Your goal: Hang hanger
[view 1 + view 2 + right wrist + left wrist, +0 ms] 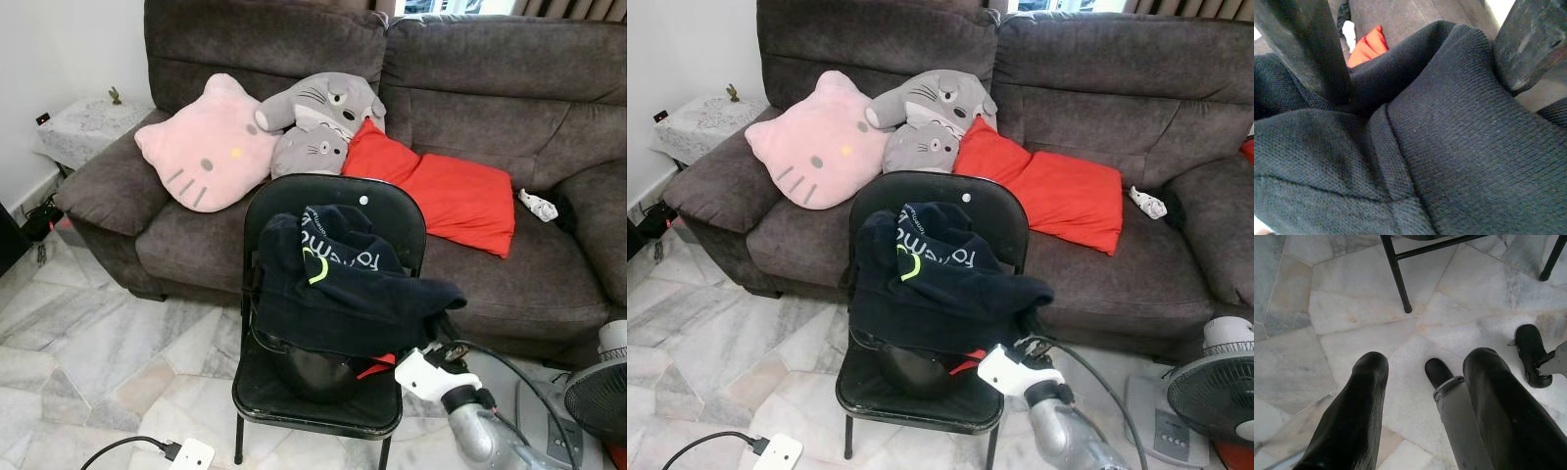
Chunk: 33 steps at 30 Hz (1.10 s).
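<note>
Dark navy knit garment (343, 289) heaped on black folding metal chair (377, 211) before grey sofa (490, 88), right gripper (1420, 63) fingers apart, straddling its fold, left gripper (1425, 396) fingers apart over marble floor (1352, 342).

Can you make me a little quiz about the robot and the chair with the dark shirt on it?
1. True or false: the dark shirt lies heaped on the black folding chair.
2. Which cushion sits nearest the sofa's left arm: A) the red cushion, B) the pink cat cushion, C) the grey plush?
3. Fill in: the right end effector has its fingers spread over the ____, while the left end effector hangs above the marble floor.

Key: 1 true; 2 B; 3 shirt.
</note>
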Tool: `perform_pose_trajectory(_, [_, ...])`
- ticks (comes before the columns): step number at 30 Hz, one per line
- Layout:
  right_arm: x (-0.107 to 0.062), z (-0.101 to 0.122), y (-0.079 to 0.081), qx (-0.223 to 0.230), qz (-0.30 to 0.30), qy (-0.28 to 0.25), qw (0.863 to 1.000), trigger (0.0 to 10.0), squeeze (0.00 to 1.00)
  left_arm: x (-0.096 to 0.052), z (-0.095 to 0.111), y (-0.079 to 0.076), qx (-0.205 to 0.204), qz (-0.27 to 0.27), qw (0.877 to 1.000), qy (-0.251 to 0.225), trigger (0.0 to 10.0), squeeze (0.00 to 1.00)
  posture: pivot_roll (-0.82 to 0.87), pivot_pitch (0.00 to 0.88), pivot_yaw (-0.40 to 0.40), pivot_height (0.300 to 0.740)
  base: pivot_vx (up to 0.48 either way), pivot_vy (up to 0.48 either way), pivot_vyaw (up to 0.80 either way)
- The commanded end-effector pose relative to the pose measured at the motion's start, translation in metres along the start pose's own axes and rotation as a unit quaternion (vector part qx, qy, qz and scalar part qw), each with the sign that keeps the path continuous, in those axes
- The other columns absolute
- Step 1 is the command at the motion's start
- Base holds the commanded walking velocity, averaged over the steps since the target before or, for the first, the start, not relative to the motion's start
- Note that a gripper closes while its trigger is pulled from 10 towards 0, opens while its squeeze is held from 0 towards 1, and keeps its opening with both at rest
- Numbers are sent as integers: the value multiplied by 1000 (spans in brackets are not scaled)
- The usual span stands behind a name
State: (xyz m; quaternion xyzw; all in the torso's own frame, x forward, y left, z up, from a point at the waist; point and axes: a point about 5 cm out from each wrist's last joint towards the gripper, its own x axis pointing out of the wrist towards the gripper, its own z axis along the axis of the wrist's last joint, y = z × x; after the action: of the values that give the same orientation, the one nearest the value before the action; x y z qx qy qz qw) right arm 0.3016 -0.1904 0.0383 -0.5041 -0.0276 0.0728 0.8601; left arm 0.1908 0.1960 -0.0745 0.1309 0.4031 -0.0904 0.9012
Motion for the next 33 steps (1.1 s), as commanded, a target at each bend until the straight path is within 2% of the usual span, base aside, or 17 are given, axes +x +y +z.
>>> perform_pose_trajectory(1, [1, 0, 0, 1, 14, -3, 1000, 10000, 0, -2, -7, 1, 2, 1, 1000, 12, 10000, 0, -123, 96, 8, 740, 0, 0, 0])
perform_pose_trajectory(6, [1, 8, 7, 8, 43, -25, 999, 10000, 0, -2, -7, 1, 3, 1, 1000, 12, 10000, 0, -122, 95, 7, 740, 0, 0, 0])
perform_pose_trajectory(7, [-1, 11, 13, 8, 53, -35, 998, 10000, 0, -2, -7, 1, 3, 1, 1000, 12, 10000, 0, -123, 96, 7, 740, 0, 0, 0])
perform_pose_trajectory(14, [-10, 11, 25, 13, 76, -38, 996, 10000, 0, -2, -6, 0, 3, 0, 1000, 12, 10000, 0, -124, 97, 7, 740, 0, 0, 0])
perform_pose_trajectory(25, [-11, 8, 22, 18, 62, -33, 997, 10000, 0, -1, -6, 0, 3, 1, 1000, 12, 10000, 0, -124, 96, 6, 740, 0, 0, 0])
perform_pose_trajectory(29, [-12, 7, 23, 6, 59, -30, 998, 10000, 0, -1, -6, 0, 3, 0, 1000, 11, 10000, 0, -123, 96, 7, 740, 0, 0, 0])
perform_pose_trajectory(33, [-7, 4, 13, -9, 36, -26, 999, 10000, 0, -1, -6, 0, 3, 1, 1000, 11, 10000, 0, -121, 96, 7, 740, 0, 0, 0])
